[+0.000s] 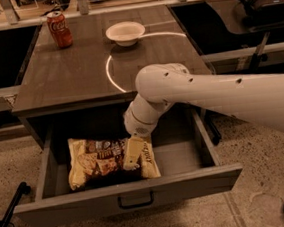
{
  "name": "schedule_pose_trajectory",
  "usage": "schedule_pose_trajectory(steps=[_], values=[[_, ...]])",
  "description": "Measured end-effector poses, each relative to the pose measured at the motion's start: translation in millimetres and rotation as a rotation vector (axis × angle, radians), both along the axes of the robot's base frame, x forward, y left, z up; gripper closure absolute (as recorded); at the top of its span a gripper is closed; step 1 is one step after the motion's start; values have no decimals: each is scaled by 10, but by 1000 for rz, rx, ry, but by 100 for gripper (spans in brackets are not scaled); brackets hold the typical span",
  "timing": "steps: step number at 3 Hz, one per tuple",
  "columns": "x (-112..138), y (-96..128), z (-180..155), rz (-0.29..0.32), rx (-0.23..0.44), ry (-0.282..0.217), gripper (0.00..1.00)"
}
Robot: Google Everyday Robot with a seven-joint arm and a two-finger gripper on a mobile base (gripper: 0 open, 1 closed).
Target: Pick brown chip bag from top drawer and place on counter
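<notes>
The brown chip bag [101, 159] lies flat in the open top drawer [130, 199], left of centre, dark brown in the middle with cream-yellow ends. My white arm reaches in from the right, over the counter's front edge and down into the drawer. My gripper [132, 155] is low over the right part of the bag, at or just above its surface. The counter [72, 72] is the glossy grey-brown top behind the drawer, with a bright curved reflection line.
A red soda can [59, 29] stands at the counter's back left and a white bowl [125, 32] at its back centre. The drawer's dark pull handle [135, 201] is at its front centre. A black chair [264, 0] is at the right.
</notes>
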State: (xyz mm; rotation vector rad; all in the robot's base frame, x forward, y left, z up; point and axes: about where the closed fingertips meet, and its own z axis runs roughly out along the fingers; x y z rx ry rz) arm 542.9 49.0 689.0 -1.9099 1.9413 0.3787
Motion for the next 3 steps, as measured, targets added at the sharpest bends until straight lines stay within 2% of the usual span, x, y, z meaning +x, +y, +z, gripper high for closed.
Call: schedule_pose_trajectory(steps=[1,2,3], values=[[107,109,-157,4,10,-18,0],[151,223,-354,10,-6,-21,0],[134,303,-548,18,-21,-5,2]])
